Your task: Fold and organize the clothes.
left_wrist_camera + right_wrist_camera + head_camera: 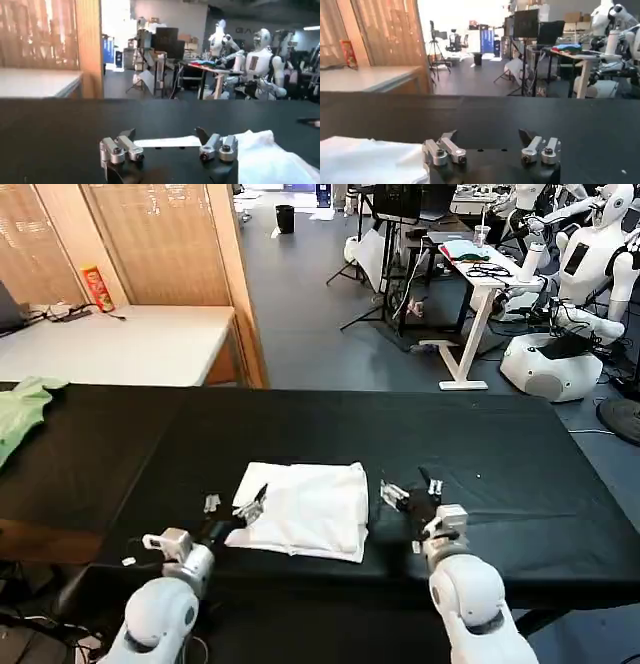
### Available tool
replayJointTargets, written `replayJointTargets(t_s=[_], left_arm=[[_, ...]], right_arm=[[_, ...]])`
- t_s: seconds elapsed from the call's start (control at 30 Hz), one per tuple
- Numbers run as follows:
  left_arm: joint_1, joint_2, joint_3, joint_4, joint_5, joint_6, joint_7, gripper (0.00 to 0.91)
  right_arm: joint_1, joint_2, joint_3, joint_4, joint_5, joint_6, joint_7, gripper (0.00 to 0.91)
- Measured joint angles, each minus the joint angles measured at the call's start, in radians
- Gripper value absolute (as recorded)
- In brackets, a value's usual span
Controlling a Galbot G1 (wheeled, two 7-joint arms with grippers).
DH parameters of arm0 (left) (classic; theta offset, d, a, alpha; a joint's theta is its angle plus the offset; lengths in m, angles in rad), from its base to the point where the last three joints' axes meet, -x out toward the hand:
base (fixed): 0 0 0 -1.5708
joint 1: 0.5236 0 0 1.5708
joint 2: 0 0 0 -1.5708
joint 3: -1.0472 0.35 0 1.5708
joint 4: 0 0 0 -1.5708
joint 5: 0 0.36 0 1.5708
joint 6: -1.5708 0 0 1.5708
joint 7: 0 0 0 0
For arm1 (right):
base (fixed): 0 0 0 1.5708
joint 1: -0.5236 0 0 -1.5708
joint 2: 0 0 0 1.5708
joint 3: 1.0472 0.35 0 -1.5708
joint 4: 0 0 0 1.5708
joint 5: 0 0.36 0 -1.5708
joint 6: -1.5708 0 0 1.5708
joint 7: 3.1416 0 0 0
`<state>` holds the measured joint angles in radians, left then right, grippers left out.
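The clothes, a white T-shirt (308,509), lie folded into a compact rectangle on the black table (520,474), plain side up. My left gripper (233,504) stands open at the shirt's left edge, one fingertip over its corner. In the left wrist view the left gripper (165,136) has its jaws wide apart, with a strip of the T-shirt (265,157) showing beyond them. My right gripper (412,489) stands open above bare table just right of the shirt. The right wrist view shows the right gripper (488,135) holding nothing, with the T-shirt (370,160) off to one side.
A light green garment (20,412) lies at the table's far left edge. A white side table (120,344) with a red can (97,288) stands behind. Desks and white robots (590,244) fill the room at the back right.
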<state>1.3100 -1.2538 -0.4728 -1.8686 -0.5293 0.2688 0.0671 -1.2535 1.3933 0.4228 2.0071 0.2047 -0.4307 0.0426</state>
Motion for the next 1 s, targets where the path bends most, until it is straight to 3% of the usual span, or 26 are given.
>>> replayJointTargets(t_s=[0.17,0.33,0.4,0.47,0.57,0.63,0.83,1.0], left_arm=[[-0.009,-0.001,-0.014,0.045,-0.141,0.013,-0.006,0.858],[-0.014,-0.01,-0.031,0.054,-0.269,0.057,-0.026,0.556],[-0.018,-0.012,-0.038,0.058,-0.316,0.068,-0.032,0.341],[-0.022,-0.015,-0.043,0.063,-0.357,0.082,-0.037,0.215],[-0.025,-0.015,-0.049,0.071,-0.404,0.105,-0.049,0.127],[-0.026,-0.016,-0.056,0.073,-0.442,0.12,-0.062,0.01],[-0.028,-0.015,-0.065,0.063,-0.44,0.14,-0.084,0.0],[-0.024,0.007,-0.081,0.032,-0.271,0.148,-0.058,0.0]], right_arm=[[-0.02,-0.001,0.007,0.027,0.0,0.003,-0.004,0.878],[-0.029,-0.003,0.01,0.034,0.0,0.005,-0.006,0.878],[-0.031,-0.002,0.009,0.037,-0.001,0.006,-0.006,0.878],[-0.033,0.0,0.009,0.04,-0.002,0.007,-0.007,0.878],[-0.036,0.002,0.009,0.044,-0.004,0.008,-0.007,0.878],[-0.038,0.002,0.011,0.046,-0.006,0.008,-0.007,0.878],[-0.047,0.004,0.018,0.054,-0.01,0.012,-0.007,0.878],[-0.055,0.005,0.026,0.059,-0.014,0.014,-0.007,0.878]])
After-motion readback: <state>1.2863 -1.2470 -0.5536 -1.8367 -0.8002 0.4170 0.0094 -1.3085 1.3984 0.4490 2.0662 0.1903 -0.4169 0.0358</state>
